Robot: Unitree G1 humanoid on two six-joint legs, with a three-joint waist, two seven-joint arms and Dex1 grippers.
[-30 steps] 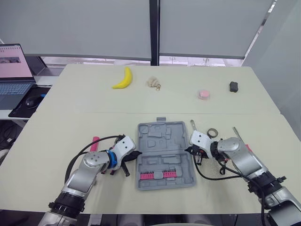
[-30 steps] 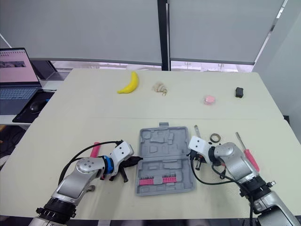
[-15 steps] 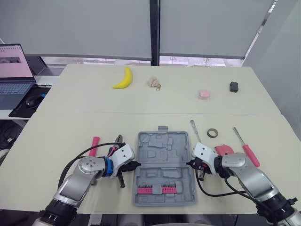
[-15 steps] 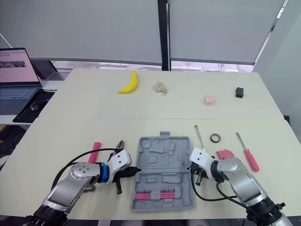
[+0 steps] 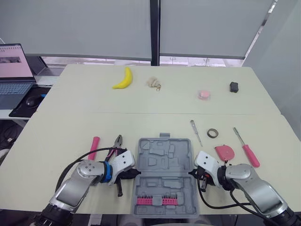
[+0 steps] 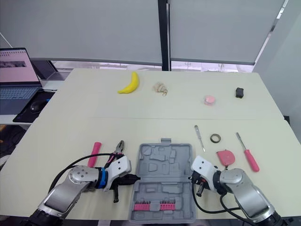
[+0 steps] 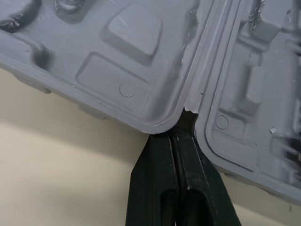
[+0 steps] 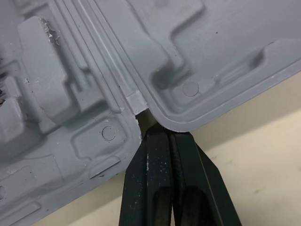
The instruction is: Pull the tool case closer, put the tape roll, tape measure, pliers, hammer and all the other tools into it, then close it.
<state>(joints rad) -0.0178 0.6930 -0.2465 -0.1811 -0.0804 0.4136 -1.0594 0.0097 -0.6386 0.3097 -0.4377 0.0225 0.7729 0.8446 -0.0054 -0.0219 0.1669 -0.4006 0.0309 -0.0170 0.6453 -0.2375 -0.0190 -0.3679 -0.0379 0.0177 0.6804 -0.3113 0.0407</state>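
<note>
The grey tool case (image 5: 164,176) lies open near the table's front edge, with a row of pink bits (image 5: 157,201) in its near half. My left gripper (image 5: 134,173) is shut at the case's left hinge notch (image 7: 186,101). My right gripper (image 5: 193,172) is shut at the right hinge notch (image 8: 136,101). Left of the case lie the pliers (image 5: 115,146) and a pink hammer handle (image 5: 94,145). To its right are a slim metal tool (image 5: 196,132), the tape roll (image 5: 213,133), the pink tape measure (image 5: 224,152) and a pink screwdriver (image 5: 246,148).
At the back of the table are a banana (image 5: 123,78), a beige lump (image 5: 153,83), a small pink object (image 5: 203,94) and a black one (image 5: 233,86). A laptop (image 5: 11,70) and a mouse (image 5: 32,100) sit on a side desk at the far left.
The case has slid toward the near edge with both grippers at its hinge. The pliers, tape measure and screwdriver now lie uncovered beside it.
</note>
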